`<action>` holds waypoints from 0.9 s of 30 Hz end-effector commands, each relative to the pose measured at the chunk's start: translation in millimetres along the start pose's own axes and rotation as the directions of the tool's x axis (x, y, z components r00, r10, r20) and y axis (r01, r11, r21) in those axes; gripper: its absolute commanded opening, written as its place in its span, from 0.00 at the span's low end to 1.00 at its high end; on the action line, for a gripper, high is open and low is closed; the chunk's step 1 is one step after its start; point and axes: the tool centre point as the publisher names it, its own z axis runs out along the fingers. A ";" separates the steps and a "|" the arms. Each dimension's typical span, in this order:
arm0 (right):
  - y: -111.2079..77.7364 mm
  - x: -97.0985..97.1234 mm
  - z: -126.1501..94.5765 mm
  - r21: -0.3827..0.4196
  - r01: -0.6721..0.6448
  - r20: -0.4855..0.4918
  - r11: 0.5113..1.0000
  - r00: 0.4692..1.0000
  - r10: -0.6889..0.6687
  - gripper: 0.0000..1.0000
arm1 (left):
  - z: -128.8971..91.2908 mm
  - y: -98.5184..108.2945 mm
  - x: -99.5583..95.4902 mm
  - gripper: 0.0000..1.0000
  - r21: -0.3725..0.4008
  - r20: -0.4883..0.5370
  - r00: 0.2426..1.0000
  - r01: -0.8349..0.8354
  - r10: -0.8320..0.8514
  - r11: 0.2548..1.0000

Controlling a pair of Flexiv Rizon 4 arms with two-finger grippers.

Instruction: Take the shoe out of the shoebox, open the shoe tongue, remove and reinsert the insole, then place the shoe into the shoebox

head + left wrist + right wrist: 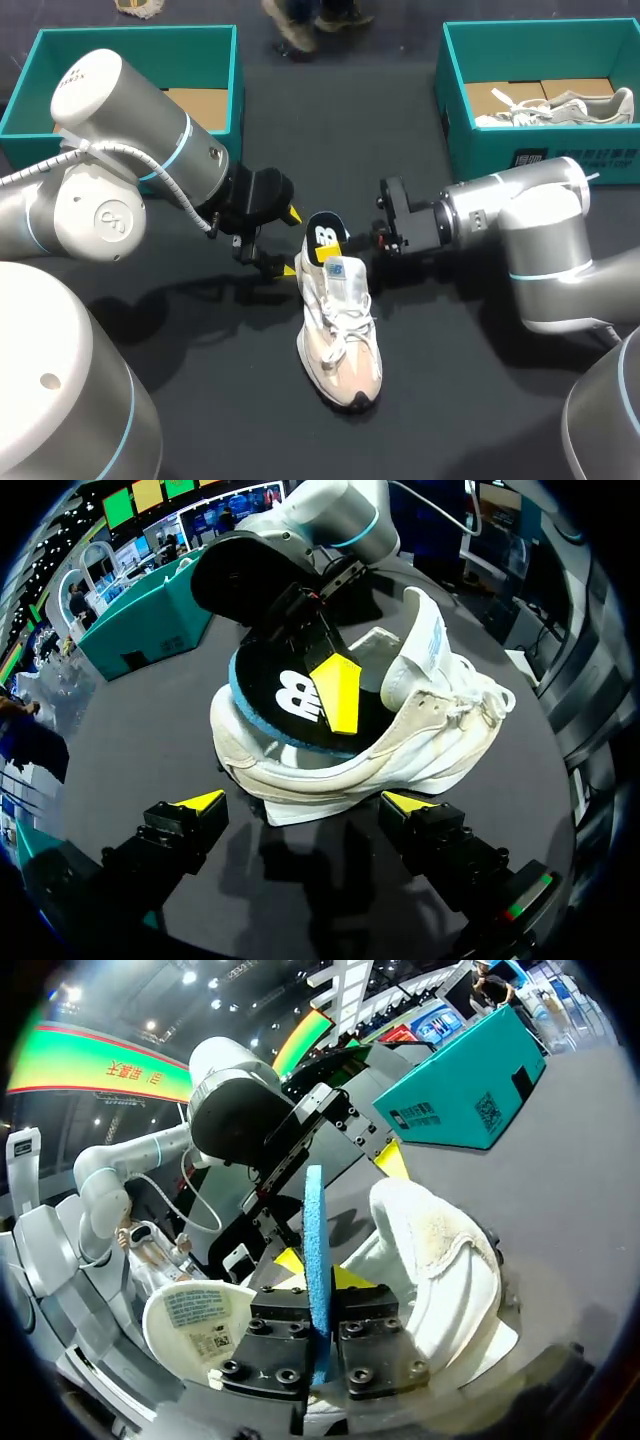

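Observation:
A beige and white shoe [340,340] lies on the dark table, heel toward the arms. Its insole [325,235], black on top with a blue underside, stands up out of the heel opening. My right gripper [350,240] is shut on the insole's raised end; in the right wrist view the blue insole edge [316,1250] runs between the closed fingers [372,1332], with the white tongue [200,1320] beside them. My left gripper [290,242] is open at the heel's left side. In the left wrist view it [305,805] stands wide before the shoe [420,740] and insole [285,695], touching neither.
A teal shoebox [215,95] with a cardboard floor stands at the back left. Another teal shoebox [540,150] at the back right holds a second pale shoe [560,108]. Dark table surface lies bare in front of the shoe's toe.

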 end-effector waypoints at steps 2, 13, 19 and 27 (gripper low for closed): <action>2.7 7.8 -3.3 -0.007 0.038 0.007 0.999 0.999 -0.038 0.45 | -0.6 0.5 0.7 1.00 0.000 0.000 1.000 0.000 0.000 1.000; 31.6 6.8 -0.1 0.013 0.115 0.002 0.993 0.993 -0.115 0.42 | -0.6 0.5 0.7 1.00 0.000 0.000 1.000 0.000 0.000 1.000; 37.6 0.0 -1.5 0.004 0.113 0.005 0.994 0.994 -0.113 0.00 | -0.6 0.5 0.7 1.00 0.000 0.000 1.000 0.000 0.000 1.000; 18.5 -2.5 0.3 0.011 0.055 0.001 0.998 0.998 -0.055 0.00 | -0.6 0.5 0.7 1.00 0.000 0.000 1.000 0.000 0.000 1.000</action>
